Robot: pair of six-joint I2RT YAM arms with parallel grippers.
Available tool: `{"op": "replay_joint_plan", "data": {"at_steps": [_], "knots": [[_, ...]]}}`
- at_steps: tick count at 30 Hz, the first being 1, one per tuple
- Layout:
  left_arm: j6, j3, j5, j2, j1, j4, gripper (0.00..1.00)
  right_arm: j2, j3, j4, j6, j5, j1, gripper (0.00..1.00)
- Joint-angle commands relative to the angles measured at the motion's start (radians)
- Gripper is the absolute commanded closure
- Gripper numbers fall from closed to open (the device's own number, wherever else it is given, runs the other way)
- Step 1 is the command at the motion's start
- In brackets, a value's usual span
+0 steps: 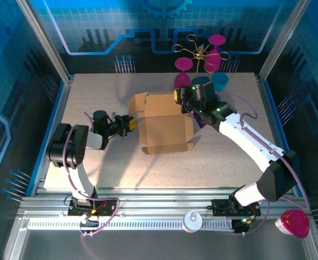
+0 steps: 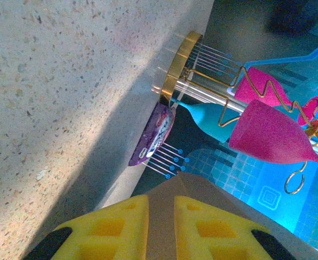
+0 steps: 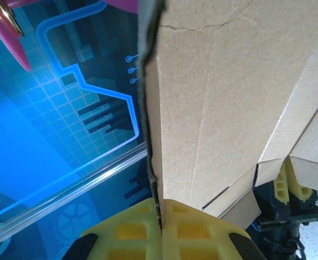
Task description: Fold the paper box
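The paper box [image 1: 166,130], brown cardboard, lies mid-table with its back panel [image 1: 163,104] raised and side flaps sticking out. My left gripper [image 1: 131,123] is at the box's left edge. In the left wrist view its yellow fingers [image 2: 121,225] stand slightly apart and open, with a fold of the box [image 2: 161,227] in the gap of the gripper [image 2: 161,200]. My right gripper [image 1: 179,97] is at the back right corner. It [image 3: 160,205] is shut on the edge of the raised cardboard panel [image 3: 218,97], which runs edge-on between the pads.
A gold wire rack [image 1: 199,53] with magenta cups [image 1: 182,65] and teal cups [image 1: 219,81] stands at the back right. A purple snack packet [image 2: 154,135] lies near the rack's base. A magenta cup [image 1: 294,223] and white lid [image 1: 192,221] sit on the front rail.
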Motion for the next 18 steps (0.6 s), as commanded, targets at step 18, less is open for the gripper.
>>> {"op": "replay_joint_plan", "data": {"at_steps": [18], "knots": [[0.0,-0.064,-0.03,-0.104,-0.078,0.167,0.7,0.026,-0.031,0.077,0.054,-0.04,-0.021,1.0]]}}
